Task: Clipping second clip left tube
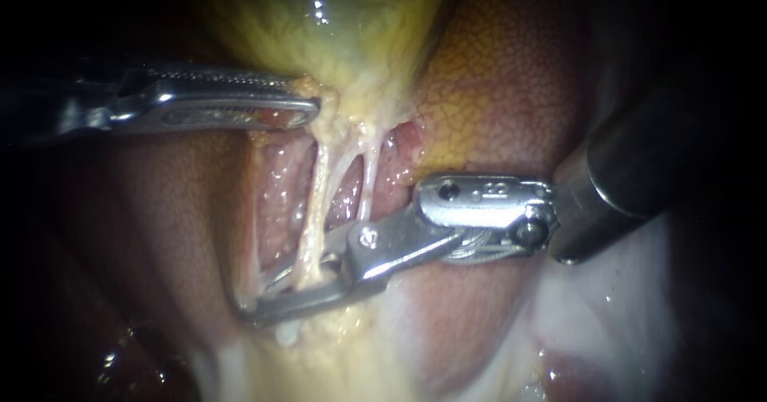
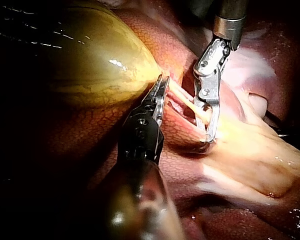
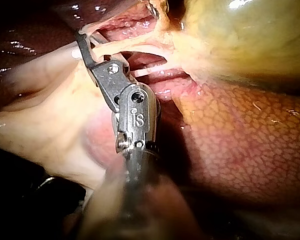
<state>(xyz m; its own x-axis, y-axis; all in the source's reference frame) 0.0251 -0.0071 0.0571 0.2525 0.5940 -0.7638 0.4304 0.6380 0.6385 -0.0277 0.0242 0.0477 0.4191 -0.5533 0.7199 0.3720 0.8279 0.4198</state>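
Between the two instruments: pale, stringy left tube (image 1: 315, 202), stretched taut, with a thinner whitish right tube (image 1: 369, 180) just beside it; both run down from the neck of the glossy yellow-green gallbladder (image 1: 319, 18).
Left instrument (image 1: 307, 102): silver, toothed jaws, shaft entering from the left; jaws clamped together on yellowish tissue at the gallbladder neck, above the top of both tubes.
Right instrument (image 1: 254, 300): silver, two long thin jaws on a dark shaft from the right; jaws parted, a narrow gap visible along their length.
Left tube vs right instrument: lower end of the left tube crosses the gap between the parted jaws, near their middle; one jaw lies behind it, one in front.
Right tube vs right instrument: ends near the jaw hinge, outside the gap.
Left wrist view: right instrument's (image 2: 210, 137) jaws frame a pale strand, just beyond the left instrument's (image 2: 161, 82) tip.
Surroundings: mottled red-brown liver (image 1: 511, 74) around the gallbladder; whitish-yellow fatty tissue (image 1: 335, 354) under the right instrument's jaws.
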